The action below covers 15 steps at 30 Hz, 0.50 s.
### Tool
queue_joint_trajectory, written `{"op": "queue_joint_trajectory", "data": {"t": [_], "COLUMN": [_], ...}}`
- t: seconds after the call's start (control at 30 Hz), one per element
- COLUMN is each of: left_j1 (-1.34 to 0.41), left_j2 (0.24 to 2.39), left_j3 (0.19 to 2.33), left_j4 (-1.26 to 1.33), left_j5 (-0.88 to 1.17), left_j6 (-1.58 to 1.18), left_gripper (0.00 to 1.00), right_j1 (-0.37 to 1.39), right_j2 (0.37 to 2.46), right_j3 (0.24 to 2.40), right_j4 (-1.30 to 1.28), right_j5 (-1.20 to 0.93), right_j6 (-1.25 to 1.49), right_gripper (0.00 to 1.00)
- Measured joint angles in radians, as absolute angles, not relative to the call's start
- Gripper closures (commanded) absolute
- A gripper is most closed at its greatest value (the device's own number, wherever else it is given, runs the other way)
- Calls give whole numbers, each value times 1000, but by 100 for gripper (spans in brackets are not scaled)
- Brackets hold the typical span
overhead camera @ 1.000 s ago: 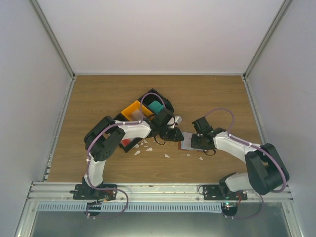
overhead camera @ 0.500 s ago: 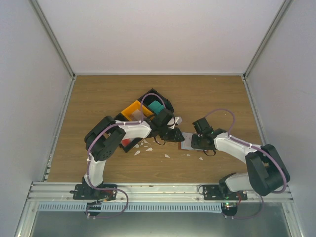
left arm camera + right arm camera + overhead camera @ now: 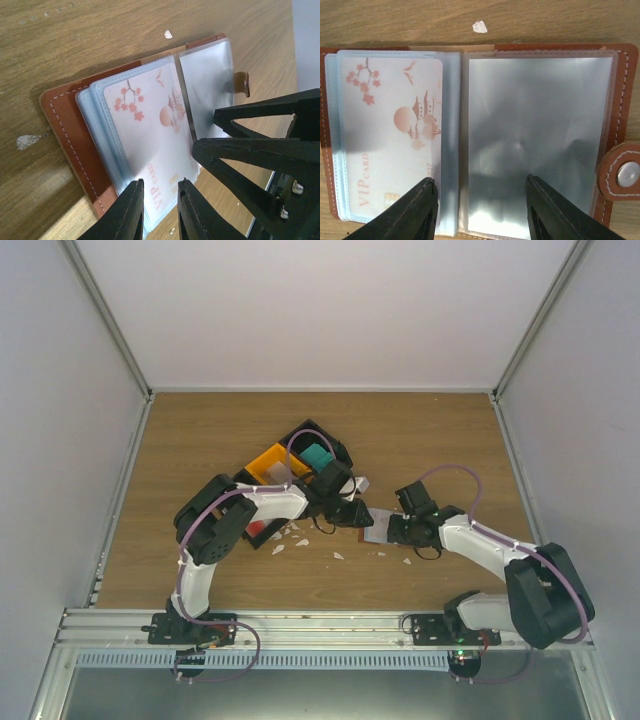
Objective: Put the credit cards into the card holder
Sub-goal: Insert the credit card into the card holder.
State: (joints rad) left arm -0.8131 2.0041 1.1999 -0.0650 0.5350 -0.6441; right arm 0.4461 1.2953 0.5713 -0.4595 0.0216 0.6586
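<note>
The card holder (image 3: 625, 100) lies open on the table, brown outside, with clear sleeves inside. A white credit card (image 3: 390, 140) with red blossom print and "VIP CARD" sits in its left sleeve; the right sleeve is empty. My left gripper (image 3: 160, 187) hovers at that card's (image 3: 150, 125) near edge, jaws a narrow gap apart, and the card's face shows between them. My right gripper (image 3: 481, 182) stands open over the holder's fold and empty sleeve. From above, both grippers meet at the holder (image 3: 378, 530). A teal card (image 3: 318, 456) rests in the tray.
The black-and-orange compartment tray (image 3: 270, 462) stands behind the left arm. Small white scraps (image 3: 338, 556) lie scattered on the wood near the holder. The holder's snap strap (image 3: 626, 172) sticks out on its right side. Something red (image 3: 262, 529) shows under the left forearm.
The right arm has shifted slightly, its wrist a little nearer the front edge. The left gripper and the holder have stayed about where they were.
</note>
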Motion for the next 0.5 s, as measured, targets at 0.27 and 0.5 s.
{"op": "queue_joint_trajectory", "data": {"t": [0.27, 0.5], "left_j1": [-813, -813], "left_j2": [2013, 2017], "left_j3": [1208, 1208], "left_j4": [-66, -67], "left_j5": [526, 526], "left_j6": [-647, -648], "left_gripper": [75, 74], "right_j1": [441, 439], "right_j2": [1305, 1337], "right_j3": [568, 576], "right_j4": [-434, -397], "right_j5": [-1, 7], "right_j6": [646, 625], "right_gripper": [52, 57]}}
